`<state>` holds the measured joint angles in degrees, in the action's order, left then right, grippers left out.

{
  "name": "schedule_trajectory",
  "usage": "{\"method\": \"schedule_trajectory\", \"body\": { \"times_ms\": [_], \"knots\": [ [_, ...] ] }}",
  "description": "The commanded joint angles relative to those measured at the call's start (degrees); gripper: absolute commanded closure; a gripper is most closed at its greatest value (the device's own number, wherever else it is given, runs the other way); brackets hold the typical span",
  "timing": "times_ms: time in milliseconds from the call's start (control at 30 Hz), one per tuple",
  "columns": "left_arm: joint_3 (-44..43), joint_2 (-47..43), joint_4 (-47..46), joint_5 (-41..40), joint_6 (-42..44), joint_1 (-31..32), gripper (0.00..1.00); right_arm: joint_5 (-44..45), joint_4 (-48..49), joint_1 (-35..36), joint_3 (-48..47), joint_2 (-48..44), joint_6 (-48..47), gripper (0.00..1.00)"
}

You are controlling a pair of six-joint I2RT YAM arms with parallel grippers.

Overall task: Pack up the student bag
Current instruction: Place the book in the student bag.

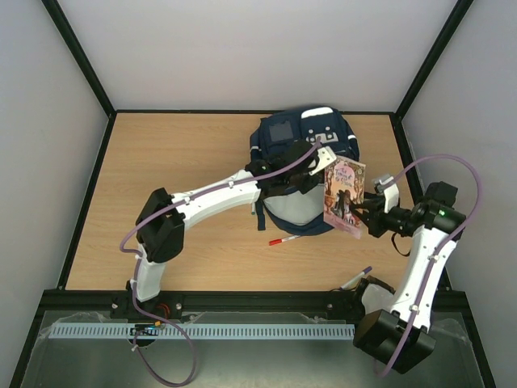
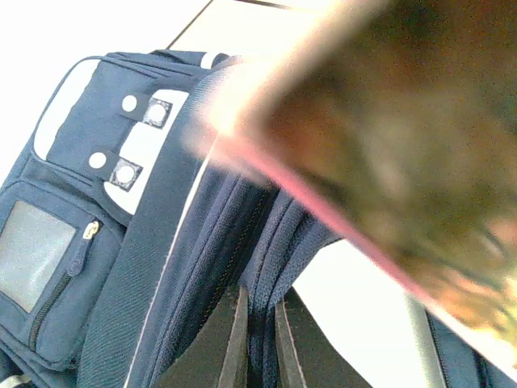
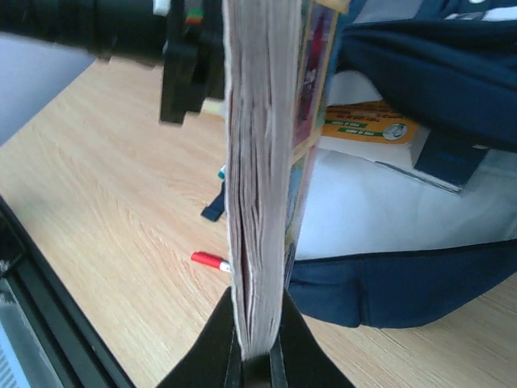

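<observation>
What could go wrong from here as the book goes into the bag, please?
1. The right gripper pinches the book by one edge only, so the tall book could pivot or slip out.
2. The left gripper grips only a thin fabric ridge of the bag. If that slips, the opening may sag and the book may catch on it.
3. An orange booklet lies inside the bag, and the book could jam against it.

I record woven navy cloth on the student bag (image 2: 234,242); book (image 3: 254,202) pages rough paper, cover glossy; table (image 1: 178,153) matt wood-grain.
</observation>
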<state>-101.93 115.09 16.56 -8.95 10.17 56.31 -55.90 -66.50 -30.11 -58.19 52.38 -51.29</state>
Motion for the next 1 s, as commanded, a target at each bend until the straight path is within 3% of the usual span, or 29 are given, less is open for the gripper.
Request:
{"method": "schedule_trajectory", "body": {
  "times_ms": [0,200,500,700,967],
  "knots": [
    [-1.8,-4.5,-5.7,-0.2,-1.7,-1.7,0.98,-1.4,-7.2,1.7,2.2,-1.6,-11.8,0.99],
    [-2.5,-5.0,-6.9,0.1,-2.2,-2.0,0.97,0.0,-7.2,3.7,6.2,-0.8,-16.2,0.99],
    [-5.0,-5.3,-8.2,2.0,-4.3,-3.0,0.97,0.4,-6.0,5.8,5.6,7.9,-17.7,0.99],
    [-8.5,-4.3,-8.8,1.0,-5.4,-3.1,0.98,0.4,-1.7,8.9,0.0,15.0,-9.5,0.99],
    [-11.5,-3.1,-9.3,-0.6,-6.5,-3.0,0.98,1.3,6.0,16.8,-3.2,22.7,9.1,0.99]
  ]
}}
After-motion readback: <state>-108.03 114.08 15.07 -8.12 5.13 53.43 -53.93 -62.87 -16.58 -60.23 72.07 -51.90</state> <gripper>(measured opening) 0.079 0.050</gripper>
